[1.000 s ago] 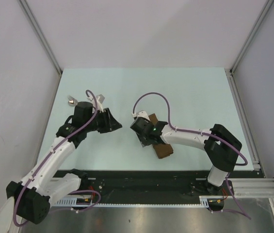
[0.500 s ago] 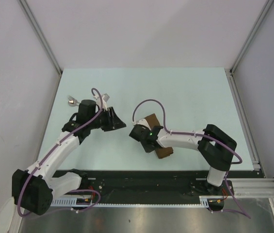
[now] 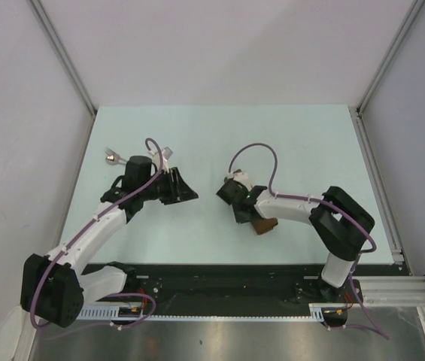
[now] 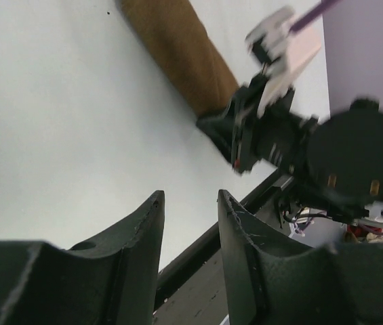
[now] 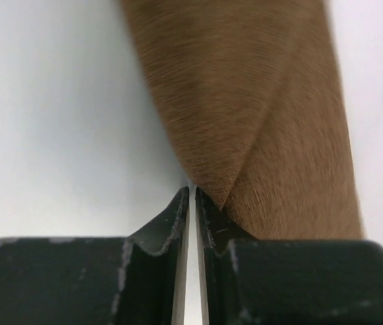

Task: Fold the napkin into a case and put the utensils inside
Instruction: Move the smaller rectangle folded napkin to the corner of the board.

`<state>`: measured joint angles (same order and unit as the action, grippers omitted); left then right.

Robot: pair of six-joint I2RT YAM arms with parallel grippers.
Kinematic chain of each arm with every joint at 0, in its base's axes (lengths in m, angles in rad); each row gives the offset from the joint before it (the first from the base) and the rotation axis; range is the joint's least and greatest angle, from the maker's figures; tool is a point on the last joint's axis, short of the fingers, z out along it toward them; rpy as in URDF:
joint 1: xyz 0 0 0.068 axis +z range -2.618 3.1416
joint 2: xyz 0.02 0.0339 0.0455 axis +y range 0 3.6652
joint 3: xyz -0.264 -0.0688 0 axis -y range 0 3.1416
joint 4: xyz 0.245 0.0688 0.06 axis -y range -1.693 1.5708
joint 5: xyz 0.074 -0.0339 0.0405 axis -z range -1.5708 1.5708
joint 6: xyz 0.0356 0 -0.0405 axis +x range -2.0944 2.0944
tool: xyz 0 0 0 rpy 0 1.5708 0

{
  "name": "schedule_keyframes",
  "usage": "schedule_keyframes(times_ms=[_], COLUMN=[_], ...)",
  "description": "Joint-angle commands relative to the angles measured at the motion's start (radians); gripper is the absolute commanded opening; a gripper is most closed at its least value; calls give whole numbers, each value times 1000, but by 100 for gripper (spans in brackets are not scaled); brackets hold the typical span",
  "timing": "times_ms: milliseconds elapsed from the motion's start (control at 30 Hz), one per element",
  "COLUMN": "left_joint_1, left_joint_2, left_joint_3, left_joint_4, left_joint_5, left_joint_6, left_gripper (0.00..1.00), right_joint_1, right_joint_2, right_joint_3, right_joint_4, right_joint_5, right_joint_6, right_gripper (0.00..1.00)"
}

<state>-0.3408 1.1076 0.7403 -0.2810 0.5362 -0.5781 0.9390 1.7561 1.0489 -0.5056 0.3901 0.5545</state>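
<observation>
Right hand (image 5: 192,193) is clenched almost fully, with only a sliver of gap. Its tips sit at the fold corner of the napkin (image 5: 245,101); can't tell if any cloth is caught. In the top view the napkin lies on the bench (image 3: 287,143) right of centre, mostly hidden under the right arm. Left hand (image 4: 190,203) is released and empty, off to the napkin's left. Utensils (image 3: 111,156) sit upper left, well apart.

Risks as you go on:
- A pinch on one layer or none could open the fold.
- Nothing pins the napkin, so a pull will likely drag it instead of creasing it.
</observation>
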Motion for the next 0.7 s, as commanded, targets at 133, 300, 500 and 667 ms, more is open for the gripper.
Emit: schedule_keyframes(times_ms=[133, 300, 500, 667], left_joint_1=[8, 11, 118, 284], left_joint_2=[89, 158, 264, 342], left_joint_3=[36, 89, 96, 162], left_joint_4=[100, 117, 207, 146], left_joint_5=[38, 28, 85, 52], left_joint_6=[-35, -46, -158, -152], left_gripper=[41, 41, 45, 53], right_joint_1=[-322, -469, -578, -582], right_joint_2=[127, 272, 459, 398], right_joint_3=[35, 271, 596, 564], right_joint_4=[94, 124, 35, 2], right_joint_5=[98, 44, -84, -132], right_joint_6=[-139, -269, -321, -309], right_gripper=[13, 12, 16, 32])
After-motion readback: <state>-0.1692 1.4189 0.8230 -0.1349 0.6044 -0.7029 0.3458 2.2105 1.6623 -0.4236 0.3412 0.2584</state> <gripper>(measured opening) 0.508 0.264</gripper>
